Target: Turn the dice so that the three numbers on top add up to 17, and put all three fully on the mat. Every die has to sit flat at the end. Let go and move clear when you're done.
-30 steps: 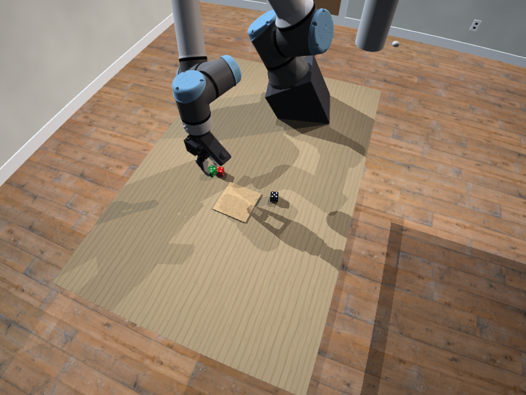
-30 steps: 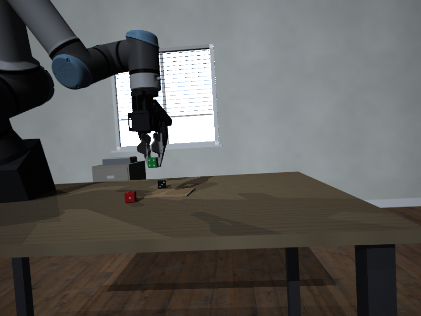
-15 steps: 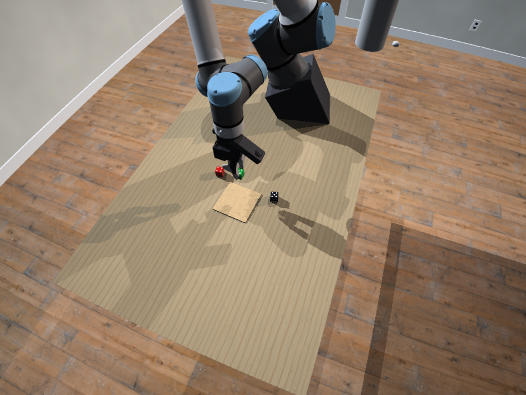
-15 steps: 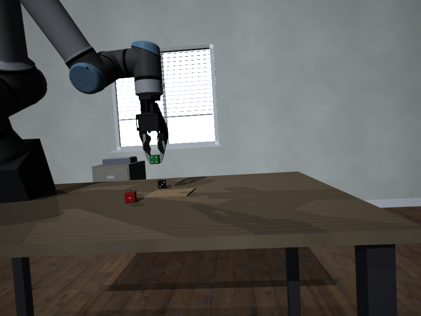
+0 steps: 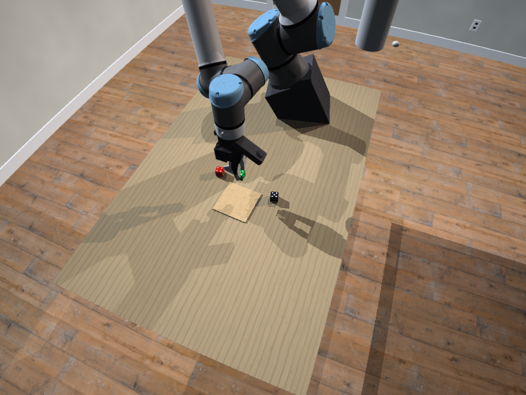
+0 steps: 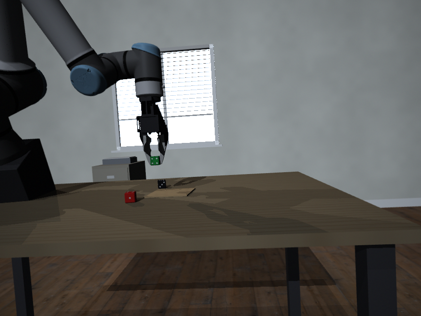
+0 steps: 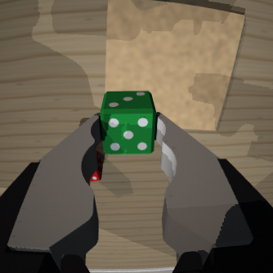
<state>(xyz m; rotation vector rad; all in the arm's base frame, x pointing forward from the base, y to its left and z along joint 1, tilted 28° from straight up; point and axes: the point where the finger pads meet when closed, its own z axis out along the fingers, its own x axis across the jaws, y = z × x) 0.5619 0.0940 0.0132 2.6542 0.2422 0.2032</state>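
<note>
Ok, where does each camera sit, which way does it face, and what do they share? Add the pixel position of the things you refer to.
Top: high across from the arm's base [image 5: 297, 106], facing down over the table [image 5: 255, 306]; most of the arm shows.
Exterior: beside the table [image 6: 217, 242], near tabletop height, facing a window; arm and jaws show.
Wrist: on the arm, facing down past its jaws toward the mat [image 5: 237, 201] [image 6: 170, 193] [image 7: 163, 61].
Shared by top and exterior: all three dice.

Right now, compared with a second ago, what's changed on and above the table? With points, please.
The gripper [image 5: 239, 178] [image 6: 155, 160] [image 7: 127, 115] has carried the green die [image 5: 242, 174] [image 6: 155, 160] [image 7: 128, 134] from the red die's far side, away from the mat, to nearer the black die. It had hold of that die then too. The red die [image 5: 219, 171] [image 6: 130, 197] [image 7: 95, 177], black die [image 5: 274, 196] [image 6: 161, 184] and mat [image 5: 237, 203] [image 6: 172, 192] [image 7: 172, 61] stayed put.
</note>
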